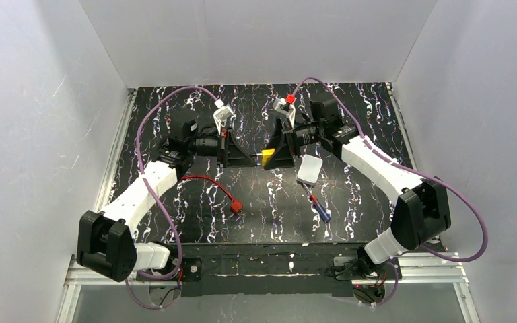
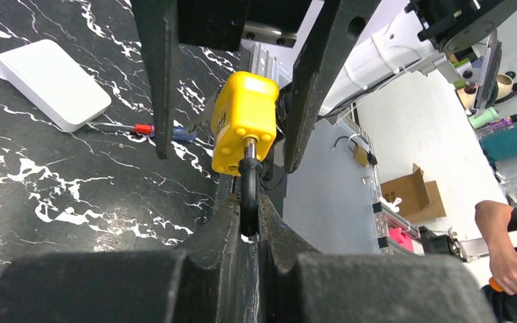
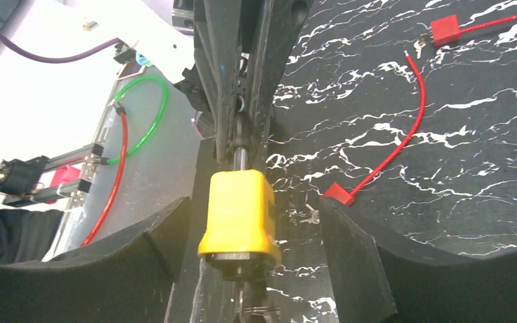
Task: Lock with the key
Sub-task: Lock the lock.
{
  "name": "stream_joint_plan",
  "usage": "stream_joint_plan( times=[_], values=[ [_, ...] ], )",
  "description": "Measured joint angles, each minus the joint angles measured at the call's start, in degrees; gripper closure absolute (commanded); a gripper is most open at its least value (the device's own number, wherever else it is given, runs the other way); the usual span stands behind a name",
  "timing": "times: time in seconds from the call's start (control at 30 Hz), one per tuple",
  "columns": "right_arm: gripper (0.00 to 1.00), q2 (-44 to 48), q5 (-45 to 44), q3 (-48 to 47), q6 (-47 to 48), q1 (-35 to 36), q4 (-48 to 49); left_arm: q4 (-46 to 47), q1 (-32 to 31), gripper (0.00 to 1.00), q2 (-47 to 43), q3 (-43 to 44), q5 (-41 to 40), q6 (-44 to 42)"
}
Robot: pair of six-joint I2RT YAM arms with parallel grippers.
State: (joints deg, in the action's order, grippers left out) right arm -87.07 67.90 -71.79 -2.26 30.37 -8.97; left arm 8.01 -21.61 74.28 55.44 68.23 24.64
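So the yellow padlock [image 1: 267, 156] is up off the table [image 1: 350, 202], right in the middle where the two arms meet. The left gripper [image 1: 246, 159] has it by the black shackle [image 2: 248, 195]. The left wrist cam makes that obvious: the jaws are pinched tight on the shackle, with the lock body [image 2: 244, 121] sticking out past the tips.

From overhead the right gripper [image 1: 277, 151] looks like it's also on the lock, but the right wrist cam says otherwise. Its jaws are spread wide, the body [image 3: 239, 212] sits between them, and there's a gap on both sides. That cam also catches something dark under the lock's base [image 3: 248, 304], too cut off to say what it is.

Further out, a white box [image 1: 309, 169] sits just right of the lock with a blue-handled screwdriver [image 1: 318, 207] near it. A red cable [image 1: 209, 180] lies on the left side.
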Motion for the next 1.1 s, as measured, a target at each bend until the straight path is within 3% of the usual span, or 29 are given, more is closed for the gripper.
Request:
stream_joint_plan(
  times=[0.4,0.47,0.6,0.77,0.97,1.1],
  values=[
    [0.49,0.1,0.4,1.6,-11.2,0.0,11.7,7.7,0.9,1.0,0.4,-2.3,-0.5,7.8],
    [0.48,0.2,0.4,2.1,-13.3,0.0,14.4,8.5,0.9,1.0,0.4,-2.5,-0.5,8.8],
    [0.33,0.2,0.5,2.8,-16.5,0.0,17.4,10.6,1.0,1.0,0.4,-2.6,-0.8,10.9],
    [0.32,0.2,0.8,3.7,-18.7,0.0,19.6,14.4,2.1,1.0,0.4,-3.8,-1.1,14.1],
    [0.48,0.2,0.8,4.1,-20.6,-0.2,21.5,18.2,2.8,1.0,0.4,-4.8,-1.0,17.4],
    [0.66,0.2,0.1,4.2,-21.3,-0.4,22.1,20.3,2.8,1.0,0.4,-5.4,-0.9,18.6]
  ],
)
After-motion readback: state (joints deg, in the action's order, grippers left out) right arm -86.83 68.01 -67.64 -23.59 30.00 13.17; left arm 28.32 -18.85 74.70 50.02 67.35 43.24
